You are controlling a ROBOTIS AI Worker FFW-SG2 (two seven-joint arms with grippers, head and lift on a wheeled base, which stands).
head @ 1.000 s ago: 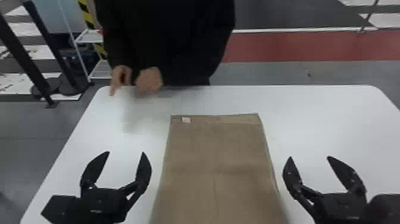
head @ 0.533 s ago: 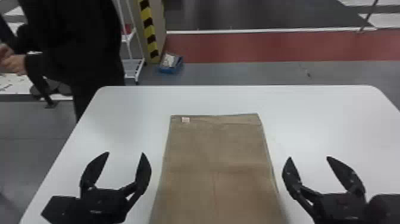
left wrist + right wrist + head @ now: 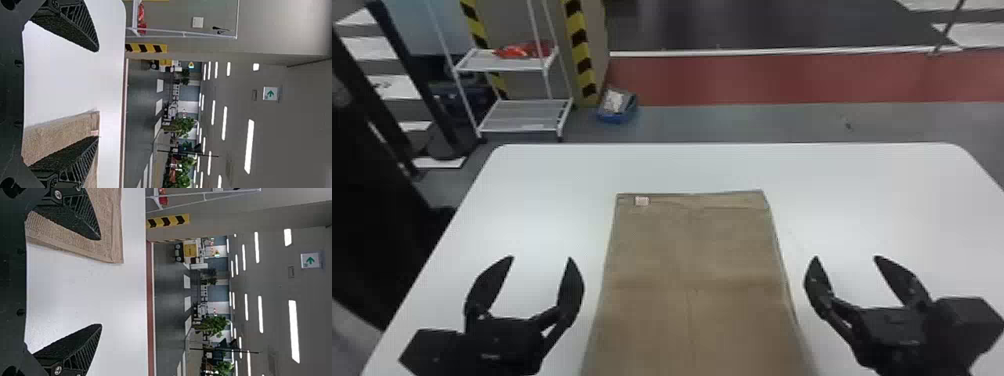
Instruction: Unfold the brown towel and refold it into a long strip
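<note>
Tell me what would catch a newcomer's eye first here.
Most likely the brown towel, lying flat in the middle of the white table with a small pale tag near its far left corner. Next, the two black grippers, fingers spread: the left one on the towel's left, the right one on its right.
</note>
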